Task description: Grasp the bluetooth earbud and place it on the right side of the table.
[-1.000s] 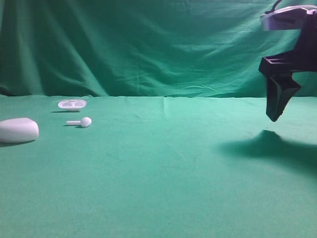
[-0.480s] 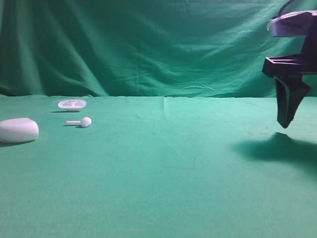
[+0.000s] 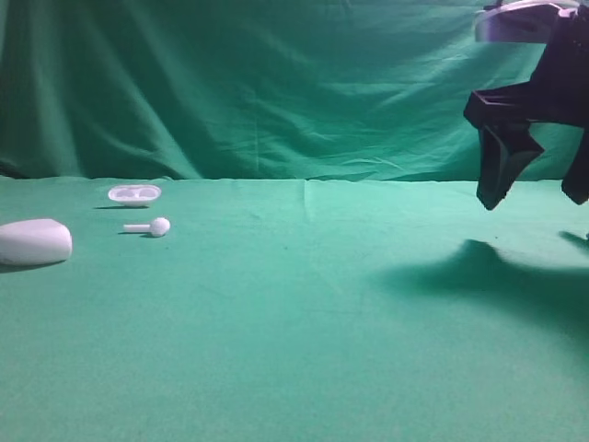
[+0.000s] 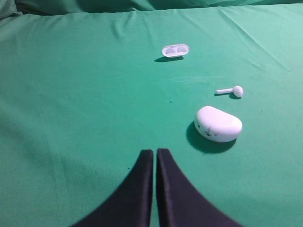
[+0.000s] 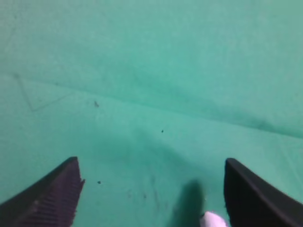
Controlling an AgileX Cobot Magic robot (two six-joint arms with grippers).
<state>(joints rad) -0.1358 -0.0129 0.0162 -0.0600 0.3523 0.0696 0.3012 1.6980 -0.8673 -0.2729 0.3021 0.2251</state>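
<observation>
The table wears creased green cloth. At nine o'clock lies a white pebble-like case; toward ten o'clock a long-stemmed earbud lies on its side, with a shallow white tray just behind it. In the right wrist view a small white blob shows at six o'clock.

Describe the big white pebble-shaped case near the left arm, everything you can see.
The case is a smooth, rounded white lump, plastic by its look, with faint marks on the face toward the left wrist camera. It seems closed; no seam or hinge is clear. It lies flat on the green table, casting a shadow on the side toward the camera, and touches nothing else. A long-stemmed earbud lies just beyond it, a shallow white tray farther back. In the high view it sits at the far left edge.
</observation>
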